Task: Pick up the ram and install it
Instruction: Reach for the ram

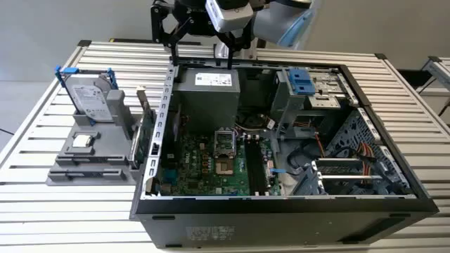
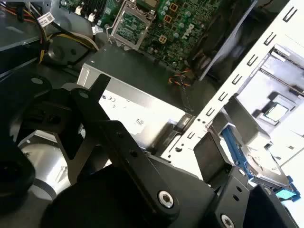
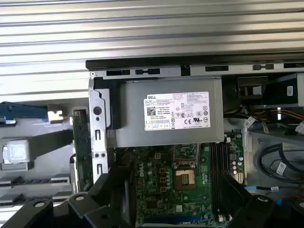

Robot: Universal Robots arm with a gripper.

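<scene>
On the exterior view's left, the slatted worktop [image 1: 42, 211] bears a grey holder [image 1: 63, 158]; the hard drive [image 1: 91, 97] stands upright in it in a blue-tabbed frame, and the green expansion card [image 1: 145, 134] stands on edge just beside the case; the slim dark strip in the slot along the holder's near edge I take to be the ram [image 1: 91, 172], though it is thin and hard to make out. To the right lies the open computer case [image 1: 281, 221]; above its rear wall, near the power supply [image 1: 207, 92], hangs the gripper [image 1: 204, 55], its fingers [image 1: 170, 45] spread wide with nothing between them. As I judge it, nothing is done yet; pick-up and seating both remain. Further right, on the motherboard [image 1: 204, 168], run the memory slots [image 1: 255, 168]; whether any holds a module I cannot tell; in the first wrist view the holder is cut off at the edge, and black gripper parts cover the lower board.
</scene>
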